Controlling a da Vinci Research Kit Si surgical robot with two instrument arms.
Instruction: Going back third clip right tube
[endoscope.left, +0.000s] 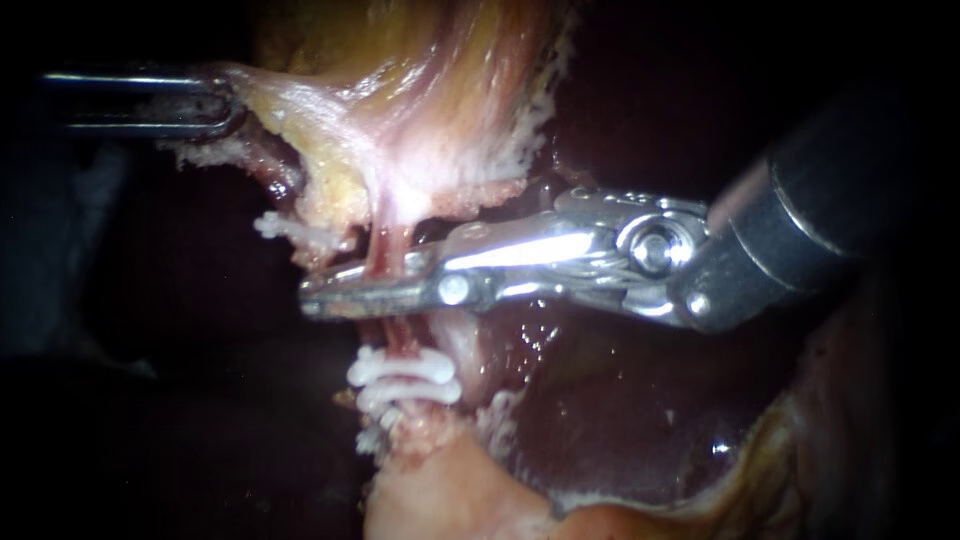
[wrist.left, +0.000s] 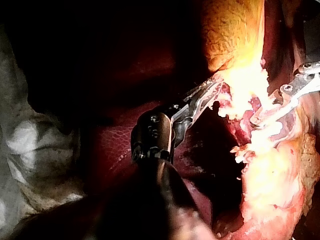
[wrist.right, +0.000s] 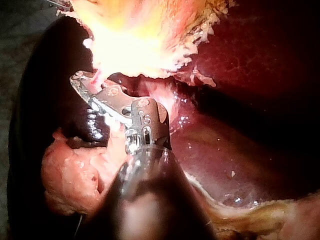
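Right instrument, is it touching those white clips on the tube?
Apart. The endoscope view shows a strip of bare red tube between the right instrument and the white clips below it.

Darkness surrounds the scene, and strong light falls only on its middle. A pale, crumpled cloth (wrist.left: 22, 140) shows dimly at the lit area's edge.

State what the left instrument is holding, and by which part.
The left instrument has its jaws shut on the gallbladder, at the pale edge of its left side.
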